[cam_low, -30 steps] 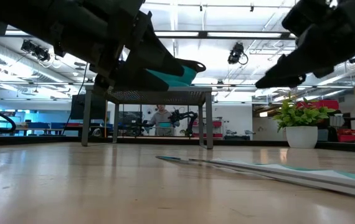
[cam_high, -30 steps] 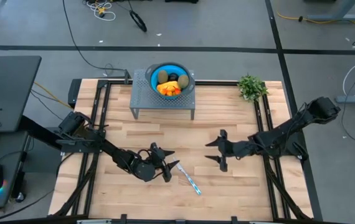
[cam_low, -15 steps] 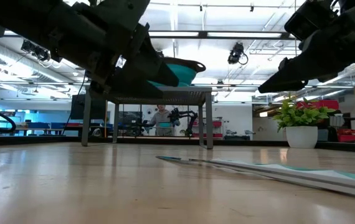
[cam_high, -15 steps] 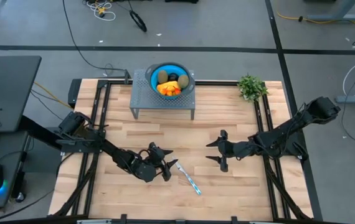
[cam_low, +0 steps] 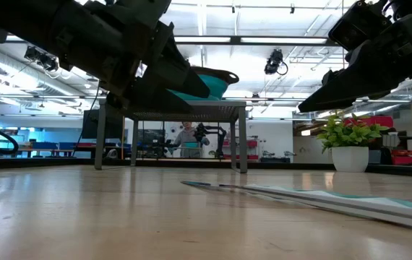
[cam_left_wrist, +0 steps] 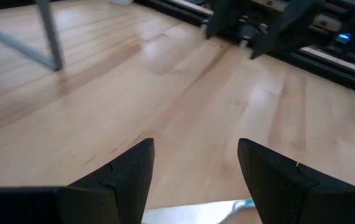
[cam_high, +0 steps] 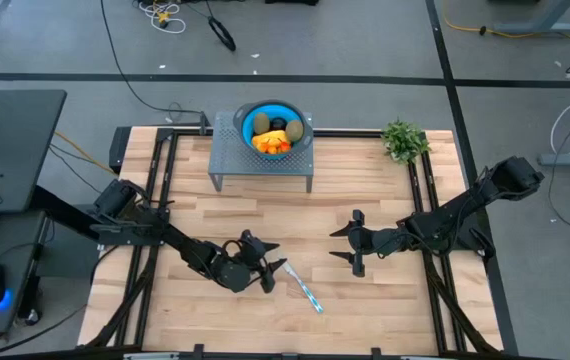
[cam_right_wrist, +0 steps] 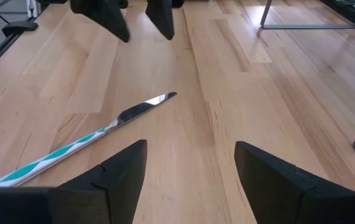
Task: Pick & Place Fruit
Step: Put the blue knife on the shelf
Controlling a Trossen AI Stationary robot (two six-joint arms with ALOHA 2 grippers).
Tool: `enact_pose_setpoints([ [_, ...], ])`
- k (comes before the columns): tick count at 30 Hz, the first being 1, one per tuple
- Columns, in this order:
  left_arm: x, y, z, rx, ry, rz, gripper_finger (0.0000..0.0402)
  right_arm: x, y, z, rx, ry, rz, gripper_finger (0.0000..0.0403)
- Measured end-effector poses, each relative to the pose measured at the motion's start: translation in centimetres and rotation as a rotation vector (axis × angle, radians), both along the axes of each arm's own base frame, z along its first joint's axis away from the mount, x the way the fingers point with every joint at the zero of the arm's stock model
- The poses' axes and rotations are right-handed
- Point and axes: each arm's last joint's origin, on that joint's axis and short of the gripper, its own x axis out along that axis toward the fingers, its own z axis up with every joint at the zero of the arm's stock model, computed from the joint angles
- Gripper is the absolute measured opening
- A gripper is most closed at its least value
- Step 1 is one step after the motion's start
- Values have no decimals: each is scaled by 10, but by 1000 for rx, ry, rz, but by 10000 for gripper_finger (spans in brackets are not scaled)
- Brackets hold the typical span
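Observation:
The toy fruit (cam_high: 271, 135) lies heaped in a blue bowl (cam_high: 296, 121) that stands on a grey perforated stand (cam_high: 227, 155) at the table's far side: a yellow-orange piece, brownish-green ovals and a dark ball. My left gripper (cam_high: 266, 265) hovers open above the near middle of the table, next to the knife's blade end. My right gripper (cam_high: 350, 243) hovers open right of centre, facing the left one. Both are above the table in the low view, the left gripper (cam_low: 191, 83) and the right gripper (cam_low: 322, 97).
A silver knife with a teal patterned handle (cam_high: 304, 288) lies flat on the wood between the grippers, also seen in the right wrist view as the knife (cam_right_wrist: 84, 145). A green leafy plant (cam_high: 403, 140) in a white pot stands at the far right corner. Black rails border the table.

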Motion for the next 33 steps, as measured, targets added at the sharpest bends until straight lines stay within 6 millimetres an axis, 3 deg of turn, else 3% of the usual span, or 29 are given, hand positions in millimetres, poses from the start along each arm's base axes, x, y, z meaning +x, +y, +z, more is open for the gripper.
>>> enact_pose_setpoints([
  [3,6,-4,-2,4,-42,-46,240,0,0,0,0,0,0,254],
  [11,33,-18,-30,91,-102,-191,240,0,0,0,0,1,0,254],
  [20,47,-32,-5,176,-144,-294,240,0,0,0,3,2,0,254],
  [23,48,-35,-4,190,-121,-307,240,0,0,0,5,2,0,254],
  [33,61,-40,5,50,-95,-268,240,0,0,0,5,0,1,254],
])
